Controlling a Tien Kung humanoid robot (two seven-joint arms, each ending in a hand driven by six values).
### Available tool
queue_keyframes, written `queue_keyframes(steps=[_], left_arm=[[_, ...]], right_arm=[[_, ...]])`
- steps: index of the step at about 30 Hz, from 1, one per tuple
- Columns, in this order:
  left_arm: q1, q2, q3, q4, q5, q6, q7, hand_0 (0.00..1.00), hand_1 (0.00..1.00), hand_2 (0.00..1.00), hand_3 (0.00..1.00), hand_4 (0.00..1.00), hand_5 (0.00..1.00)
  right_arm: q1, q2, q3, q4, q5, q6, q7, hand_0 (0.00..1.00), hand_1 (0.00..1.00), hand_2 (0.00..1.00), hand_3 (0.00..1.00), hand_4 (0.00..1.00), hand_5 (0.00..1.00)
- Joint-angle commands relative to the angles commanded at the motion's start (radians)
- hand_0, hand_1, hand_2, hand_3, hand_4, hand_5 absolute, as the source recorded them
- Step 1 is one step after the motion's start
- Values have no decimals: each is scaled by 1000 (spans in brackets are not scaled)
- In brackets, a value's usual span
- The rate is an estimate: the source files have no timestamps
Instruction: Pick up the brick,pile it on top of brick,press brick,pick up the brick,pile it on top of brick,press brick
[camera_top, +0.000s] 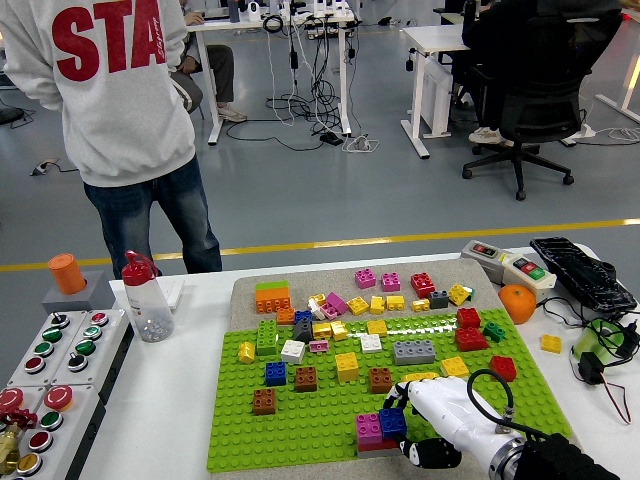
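The blue brick (391, 422) sits beside a pink brick (369, 428) on a red brick (380, 444) at the green baseplate's (300, 425) near edge. The right hand (440, 415) curls its fingers around it. A person (110, 90) stands behind the table.

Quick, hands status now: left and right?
Left hand: not in view.
Right hand: fingers curled on the small blue plastic brick at the green studded baseplate's near edge.
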Motion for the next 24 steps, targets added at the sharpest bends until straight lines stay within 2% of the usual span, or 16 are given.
queue_keyframes(steps=[24], left_arm=[[-1, 0, -2, 0, 0, 0, 0, 653, 676, 703, 573, 304, 998]], right_arm=[[15, 14, -16, -29, -2, 13, -18, 561, 578, 581, 591, 513, 135]])
